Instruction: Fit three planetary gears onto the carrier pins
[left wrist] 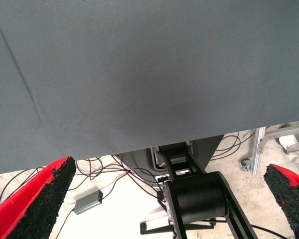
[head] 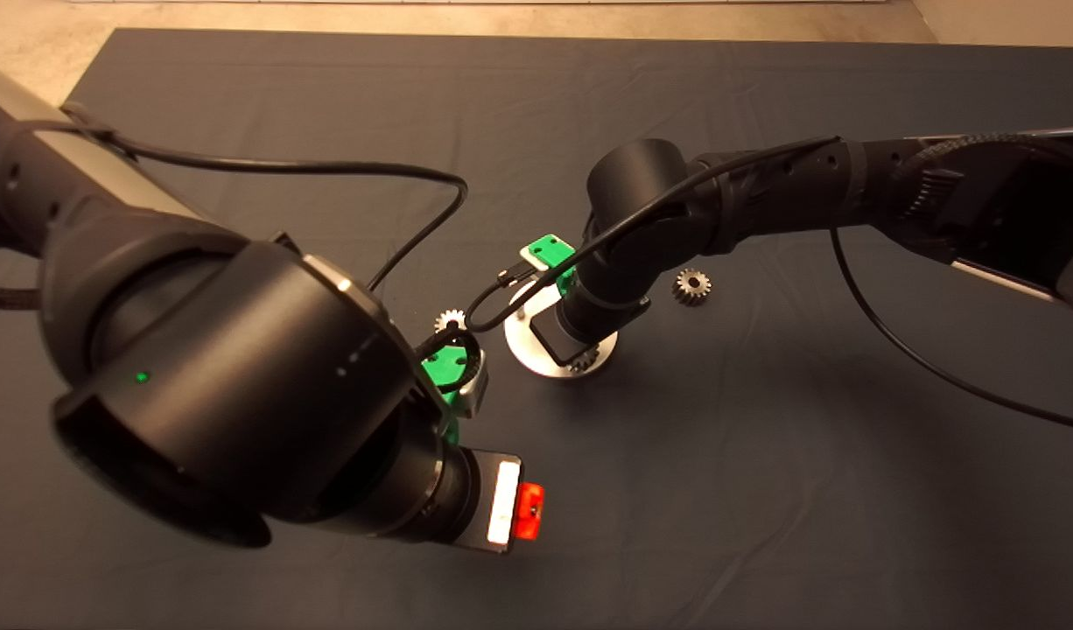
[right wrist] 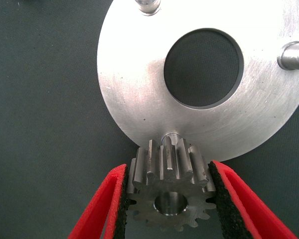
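Nearest my head camera is the left arm (head: 221,385), a big black mass filling the lower left. Its gripper (head: 523,510) hangs over bare mat (head: 764,490), showing me only one red fingertip beside a white strip; I read no writing there or anywhere else. Behind its green bracket a gear (head: 450,320) lies on the mat, partly hidden by a cable. The right arm (head: 764,197) reaches in and bends down over the disc (head: 536,350), covering most of it, so only the near rim and one pin (head: 524,304) show. A second gear (head: 692,286) lies loose on the mat just right of that arm.

On my left wrist feed, the two fingers (left wrist: 40,199) stand wide apart with nothing between them. Past the mat's edge I see floor, loose cables, a small grey box (left wrist: 87,201) and black robot hardware, all cut off.

On my right wrist feed, the right gripper (right wrist: 168,196) is clamped on a third gear (right wrist: 169,191), pads pressing its teeth on both sides. That gear sits at the disc's edge, over the nearest pin (right wrist: 170,137), of which only the base peeks out; I cannot tell whether the bore is on it. Two other pins (right wrist: 295,56) stand bare, both cropped by the frame.
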`<action>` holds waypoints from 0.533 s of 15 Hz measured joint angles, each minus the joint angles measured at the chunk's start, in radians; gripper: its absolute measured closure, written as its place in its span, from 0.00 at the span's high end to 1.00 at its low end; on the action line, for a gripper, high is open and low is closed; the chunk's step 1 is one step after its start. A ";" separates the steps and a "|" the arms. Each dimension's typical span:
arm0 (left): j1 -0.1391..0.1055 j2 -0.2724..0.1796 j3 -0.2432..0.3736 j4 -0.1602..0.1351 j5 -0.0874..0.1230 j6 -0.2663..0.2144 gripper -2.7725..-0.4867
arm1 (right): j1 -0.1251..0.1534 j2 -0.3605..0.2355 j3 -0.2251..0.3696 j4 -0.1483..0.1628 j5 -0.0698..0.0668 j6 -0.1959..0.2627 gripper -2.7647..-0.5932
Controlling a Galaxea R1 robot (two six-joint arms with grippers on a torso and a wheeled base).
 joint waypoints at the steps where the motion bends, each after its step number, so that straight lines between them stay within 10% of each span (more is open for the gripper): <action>1: 0.000 0.000 0.000 0.000 0.000 0.000 1.00 | 0.000 0.000 0.000 0.000 0.000 0.000 0.22; 8: 0.000 0.000 0.000 0.000 0.000 0.000 1.00 | 0.000 -0.005 0.000 -0.011 0.000 -0.001 0.22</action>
